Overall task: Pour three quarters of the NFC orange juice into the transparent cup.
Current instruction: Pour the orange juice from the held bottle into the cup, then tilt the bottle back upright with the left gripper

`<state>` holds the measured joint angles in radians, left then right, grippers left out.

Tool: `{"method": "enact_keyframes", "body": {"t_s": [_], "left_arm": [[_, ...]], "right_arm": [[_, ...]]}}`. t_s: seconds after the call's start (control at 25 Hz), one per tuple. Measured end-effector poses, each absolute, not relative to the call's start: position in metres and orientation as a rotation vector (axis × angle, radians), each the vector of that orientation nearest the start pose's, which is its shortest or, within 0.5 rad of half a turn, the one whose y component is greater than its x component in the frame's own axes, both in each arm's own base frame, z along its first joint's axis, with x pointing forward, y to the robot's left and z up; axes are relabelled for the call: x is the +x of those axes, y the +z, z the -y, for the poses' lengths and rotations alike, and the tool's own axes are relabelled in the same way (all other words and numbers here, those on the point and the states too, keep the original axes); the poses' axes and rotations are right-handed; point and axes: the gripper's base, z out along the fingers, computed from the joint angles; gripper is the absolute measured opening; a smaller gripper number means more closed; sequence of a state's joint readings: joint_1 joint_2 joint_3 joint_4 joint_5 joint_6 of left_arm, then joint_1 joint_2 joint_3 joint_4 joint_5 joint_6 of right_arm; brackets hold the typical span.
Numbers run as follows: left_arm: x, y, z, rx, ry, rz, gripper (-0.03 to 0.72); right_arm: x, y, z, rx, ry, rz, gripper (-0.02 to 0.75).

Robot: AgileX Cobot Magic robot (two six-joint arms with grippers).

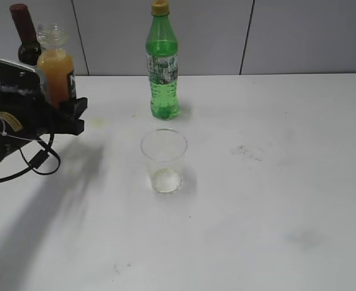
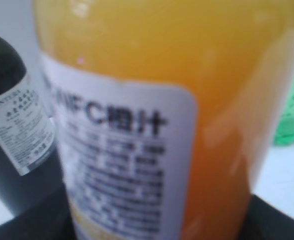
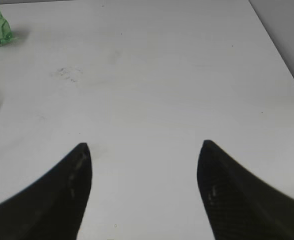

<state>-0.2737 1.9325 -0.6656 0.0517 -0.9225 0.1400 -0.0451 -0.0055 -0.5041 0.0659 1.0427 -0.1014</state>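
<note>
Left pincer (image 1: 62, 108) clamped on small clear plastic NFC orange juice bottle (image 1: 56, 66) with black label and orange liquid, low on the body, at far left of the white tabletop (image 1: 275, 182); bottle upright, uncapped at the wide clear neck, apparently raised off the surface, though the base is hidden behind the pincer. Filling almost the whole left wrist view, with only dark pincer edges visible at the lower corners, so contact points not directly seen there. Dark wine bottle (image 1: 24, 33) with red cap just behind and to the left; tall green plastic bottle (image 1: 162, 63) with yellow cap well to the right, behind the short transparent plastic cup (image 1: 164, 160). Cup empty, standing upright near the centre, well apart from the held bottle, to its right and nearer the camera. Step in hand judged as carrying toward the cup. Keep upright during travel, since the open neck allows spillage. Clear the wine bottle before moving sideways. Stop with the neck above and just beside the cup rim, then tilt slowly toward the cup centre. Watch the level in the bottle; end the tilt with about one quarter remaining. Light cup likely to tip if struck, so avoid touching the rim. Right pincer (image 3: 144, 155) spread wide, holding nothing, hovering over bare tabletop to the right.
</note>
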Motion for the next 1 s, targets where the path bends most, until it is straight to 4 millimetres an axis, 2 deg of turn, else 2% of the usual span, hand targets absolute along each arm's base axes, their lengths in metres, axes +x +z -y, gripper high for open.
{"method": "enact_keyframes", "body": {"t_s": [0.24,0.56,0.8,1.0], "left_arm": [[0.292,0.139,0.116,0.525,0.014,-1.833,0.473],[0.274,0.137,0.138,0.577,0.217,-1.867,0.473],[0.263,0.137,0.155,0.789,0.329,-1.791,0.471],[0.259,0.137,0.160,0.883,0.397,-1.759,0.471]], "right_arm": [[-0.005,0.280,-0.006,-0.059,-0.012,-2.014,0.510],[-0.005,0.280,-0.006,-0.059,-0.010,-2.014,0.510],[-0.005,0.280,-0.006,-0.060,-0.008,-2.014,0.510],[-0.005,0.280,-0.006,-0.060,-0.008,-2.014,0.510]]}}
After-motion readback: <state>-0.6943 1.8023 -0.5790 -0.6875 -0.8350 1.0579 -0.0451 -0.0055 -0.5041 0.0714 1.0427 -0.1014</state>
